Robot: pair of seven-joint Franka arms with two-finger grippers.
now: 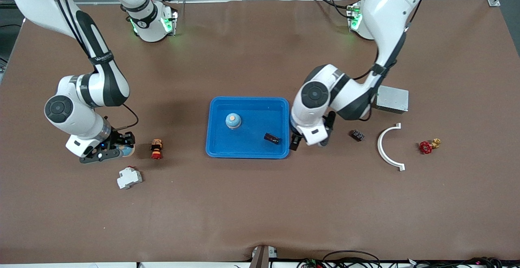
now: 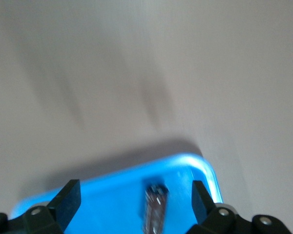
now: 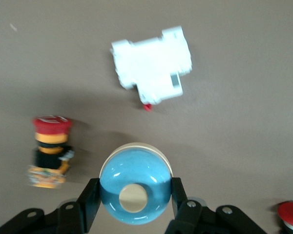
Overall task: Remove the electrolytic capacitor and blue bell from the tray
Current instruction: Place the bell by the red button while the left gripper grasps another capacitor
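A blue tray lies mid-table. In it stand a blue bell and a dark capacitor, which lies near the tray's wall at the left arm's end. My left gripper is open and empty over that tray wall. In the left wrist view the capacitor lies in the tray between the spread fingers of the left gripper. My right gripper is raised over the table toward the right arm's end, shut on a second blue bell with a cream knob.
A red and yellow push button stands beside the right gripper, and a white circuit breaker lies nearer the front camera. Toward the left arm's end lie a small black part, a white curved piece, a red valve and a grey box.
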